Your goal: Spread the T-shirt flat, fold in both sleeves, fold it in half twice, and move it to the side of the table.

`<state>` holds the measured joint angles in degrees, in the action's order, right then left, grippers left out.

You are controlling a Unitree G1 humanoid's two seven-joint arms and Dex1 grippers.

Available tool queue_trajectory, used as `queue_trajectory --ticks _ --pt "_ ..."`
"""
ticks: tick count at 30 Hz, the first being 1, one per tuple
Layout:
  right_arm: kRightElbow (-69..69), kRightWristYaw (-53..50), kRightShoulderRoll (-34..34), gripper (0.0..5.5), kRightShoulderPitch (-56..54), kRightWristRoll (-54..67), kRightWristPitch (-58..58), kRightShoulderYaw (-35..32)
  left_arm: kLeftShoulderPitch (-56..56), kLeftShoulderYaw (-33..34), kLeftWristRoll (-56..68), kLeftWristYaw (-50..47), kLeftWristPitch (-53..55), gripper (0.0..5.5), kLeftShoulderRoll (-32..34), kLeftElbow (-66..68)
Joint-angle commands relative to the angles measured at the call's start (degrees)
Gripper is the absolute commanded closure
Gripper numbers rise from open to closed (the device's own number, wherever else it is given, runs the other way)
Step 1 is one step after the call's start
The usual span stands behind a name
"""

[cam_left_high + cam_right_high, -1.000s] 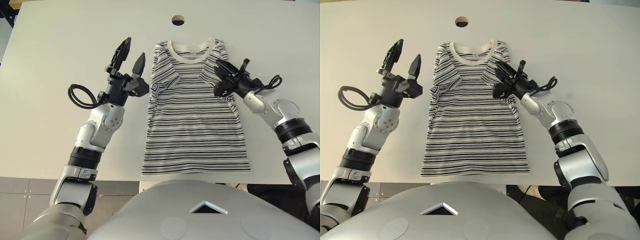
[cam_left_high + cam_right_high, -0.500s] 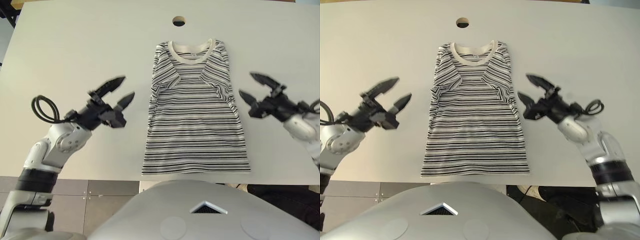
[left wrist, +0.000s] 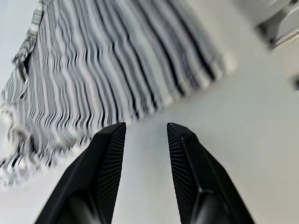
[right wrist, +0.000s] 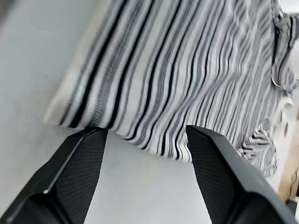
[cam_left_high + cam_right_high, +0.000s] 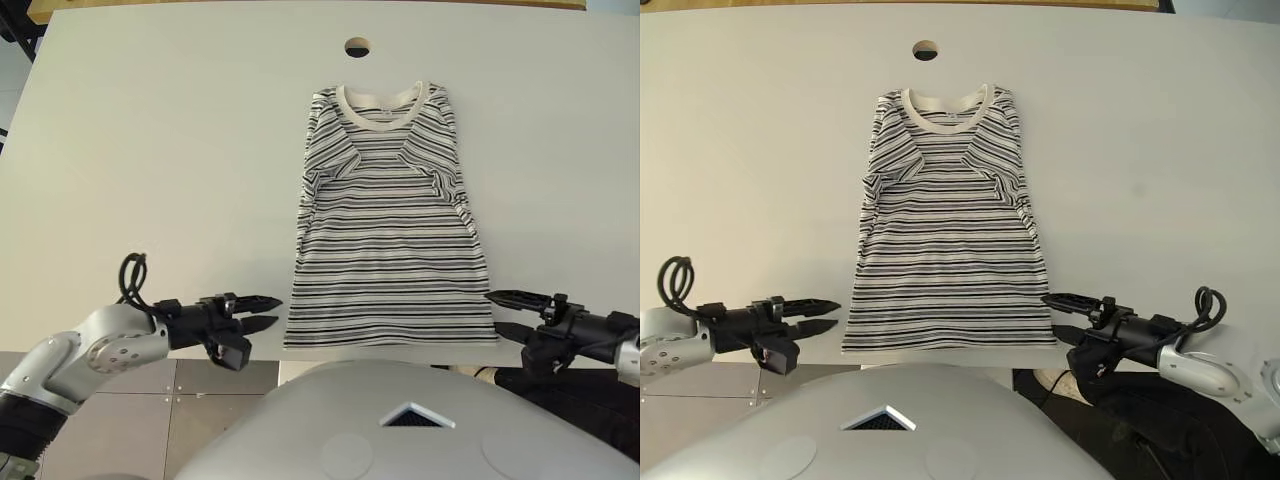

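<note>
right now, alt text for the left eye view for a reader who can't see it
A black-and-white striped T-shirt with a cream collar lies flat on a white table, both sleeves folded in, collar toward the far edge. The open left gripper and open right gripper sit at the near edge, each pointing at a hem corner.

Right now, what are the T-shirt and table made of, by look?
T-shirt: soft matte knit, probably cotton jersey; it puckers at the folded sleeves. Table: smooth hard off-white top, possibly laminate; flat, even, with a round hole cut through.
</note>
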<state>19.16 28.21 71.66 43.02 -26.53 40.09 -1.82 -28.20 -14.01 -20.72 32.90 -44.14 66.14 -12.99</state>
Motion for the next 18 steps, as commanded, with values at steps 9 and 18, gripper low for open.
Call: queue_trajectory --ticks 9,18 --pt "-2.09 7.49 -2.65 2.38 -6.93 -0.59 1.94 5.77 6.27 -6.45 0.29 6.48 0.86 3.83 -6.32 1.16" --pt "-4.74 7.66 -3.98 3.96 -10.83 -0.84 4.75 8.98 7.48 -7.87 0.46 7.37 -1.76 5.19 -7.28 3.63"
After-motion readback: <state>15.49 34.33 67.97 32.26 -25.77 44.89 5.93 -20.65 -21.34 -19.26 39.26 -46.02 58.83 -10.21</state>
